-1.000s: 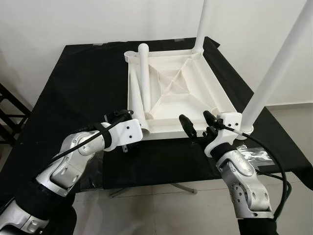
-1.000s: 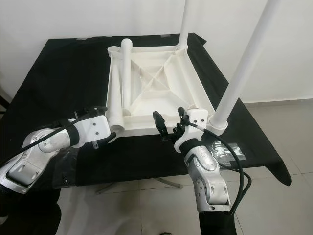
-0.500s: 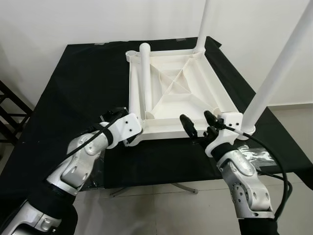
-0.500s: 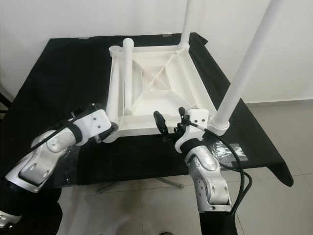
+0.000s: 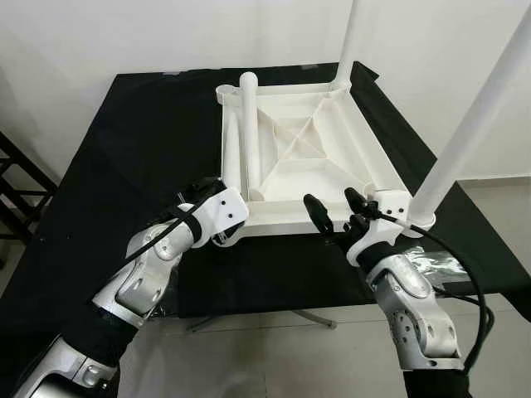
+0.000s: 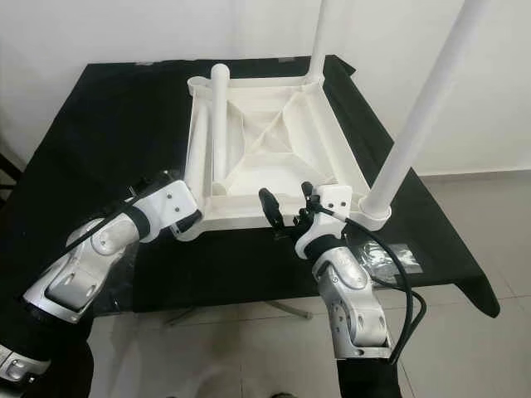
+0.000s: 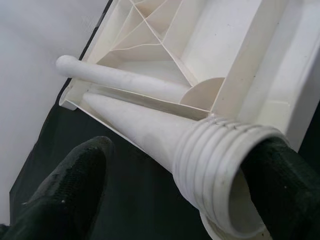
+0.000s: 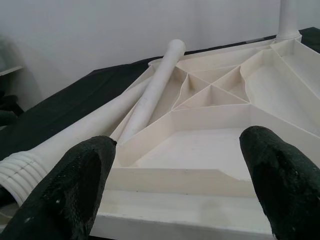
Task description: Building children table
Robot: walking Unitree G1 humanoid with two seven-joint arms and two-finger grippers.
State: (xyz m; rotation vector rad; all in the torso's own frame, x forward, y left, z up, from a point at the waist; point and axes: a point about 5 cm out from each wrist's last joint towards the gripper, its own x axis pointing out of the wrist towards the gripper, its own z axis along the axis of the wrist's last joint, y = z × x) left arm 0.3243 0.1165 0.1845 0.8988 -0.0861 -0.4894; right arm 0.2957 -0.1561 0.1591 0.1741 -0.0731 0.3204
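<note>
Although no writing or brand mark can be read on any part, the materials are plain: a white moulded plastic tabletop [image 5: 303, 162] lies upside down on a black cloth-covered table [image 5: 124, 141], its underside crossed by thin stiffening ribs. Two smooth white legs stand upright in the corners at 1 o'clock [image 5: 347, 41] and 4 o'clock [image 5: 473, 124]. Two loose legs [image 5: 247, 124] lie along the tabletop's 9 o'clock side; they taper, and one ends in a ridged, threaded collar [image 7: 220, 165]. The left gripper [image 7: 190, 195] is open at that collar at the 7 o'clock corner, its textured black fingers [image 7: 70, 190] set wide apart, one inside its open end and the other clear of the leg. The right gripper [image 5: 336, 214] hovers with fingers spread wide at the near rim, just beside the 4 o'clock leg. Bare cloth lies open beyond the tabletop at 9 o'clock.
</note>
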